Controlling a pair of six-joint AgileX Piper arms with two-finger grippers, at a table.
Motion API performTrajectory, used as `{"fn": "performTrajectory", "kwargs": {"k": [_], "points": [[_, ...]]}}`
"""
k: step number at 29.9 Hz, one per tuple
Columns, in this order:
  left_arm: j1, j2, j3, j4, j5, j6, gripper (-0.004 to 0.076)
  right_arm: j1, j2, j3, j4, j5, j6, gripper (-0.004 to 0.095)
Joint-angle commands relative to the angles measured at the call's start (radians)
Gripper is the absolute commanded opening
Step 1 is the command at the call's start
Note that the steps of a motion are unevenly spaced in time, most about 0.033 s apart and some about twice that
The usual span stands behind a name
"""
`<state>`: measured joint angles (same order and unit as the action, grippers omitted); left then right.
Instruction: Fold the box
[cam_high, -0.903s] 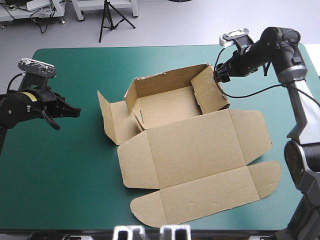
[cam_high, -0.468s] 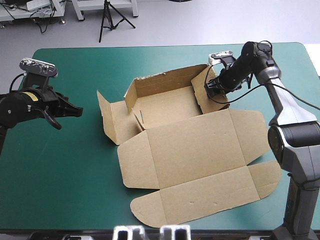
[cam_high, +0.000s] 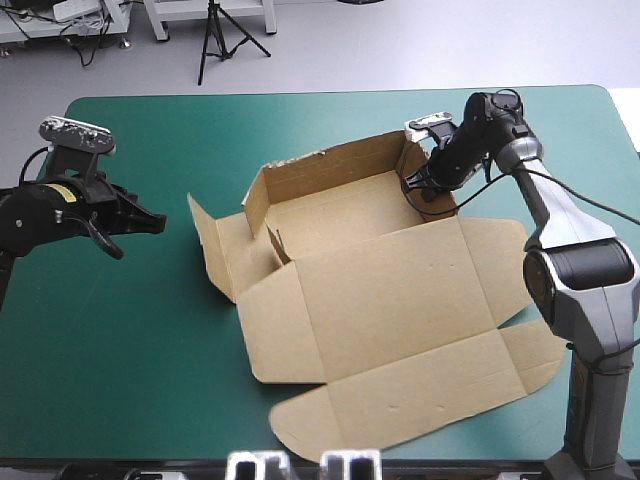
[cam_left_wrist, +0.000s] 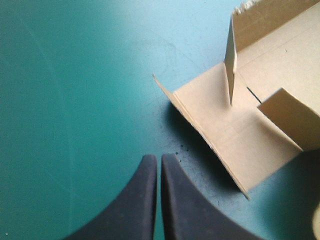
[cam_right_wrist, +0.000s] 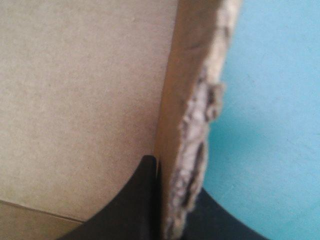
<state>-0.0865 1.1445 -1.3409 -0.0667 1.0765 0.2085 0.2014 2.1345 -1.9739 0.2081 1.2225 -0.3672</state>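
the box (cam_high: 370, 270) is sitting in the middle of the desk (cam_high: 150, 340), only part-formed. its back wall (cam_high: 320, 165) is standing up, and so is the right wall (cam_right_wrist: 192, 60). the right hand (cam_high: 424, 186) is pinching that wall's frayed edge, one finger inside the tray and one outside, all but closed on the board. the left flap (cam_high: 212, 245) is leaning outward, half raised, with a small tab (cam_left_wrist: 285, 117) standing loose beside it. the lid (cam_high: 410, 330) is lying flat toward the near edge. the left hand (cam_left_wrist: 159, 161) is hovering over bare cover just beside the left flap, apart from it — fingers pressed together, holding nothing.

by my reading the job is sitting short of halfway: two walls are up, but nothing is looking tucked or locked. left to do — raising the left flap, folding the tabs in, and tucking the side walls so the tray is holding its own shape.
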Motion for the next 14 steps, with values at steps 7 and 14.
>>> {"fn": "performTrajectory", "kwargs": {"k": [7, 14], "points": [[0.0, -0.011, -0.033, -0.048, -0.028, -0.013, 0.0011, -0.002, -0.259, -0.028, -0.054, 0.033, -0.026, -0.0017], [0.002, 0.055, -0.033, -0.046, -0.054, -0.013, 0.0011, -0.103, -0.46, -0.028, 0.058, 0.035, -0.095, -0.0018]]}}
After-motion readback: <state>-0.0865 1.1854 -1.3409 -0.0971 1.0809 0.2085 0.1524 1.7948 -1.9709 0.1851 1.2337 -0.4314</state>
